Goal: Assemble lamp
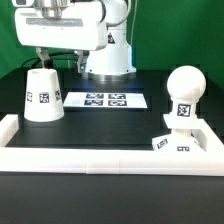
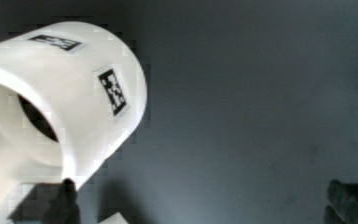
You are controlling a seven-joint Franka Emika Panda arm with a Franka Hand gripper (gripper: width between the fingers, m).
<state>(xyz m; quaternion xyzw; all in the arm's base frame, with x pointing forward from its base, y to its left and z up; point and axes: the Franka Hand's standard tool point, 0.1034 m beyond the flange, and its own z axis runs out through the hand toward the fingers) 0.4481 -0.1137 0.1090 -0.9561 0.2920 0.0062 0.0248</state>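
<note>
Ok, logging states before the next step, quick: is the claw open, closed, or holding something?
Claw: open, holding nothing; the shade lies beyond its fingertips, not between them.

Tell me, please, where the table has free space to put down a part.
Free: the dark table between the marker board and the front rail. Crowded: the exterior view's right, with bulb and base; the left, where the gripper hovers over the shade.
</note>
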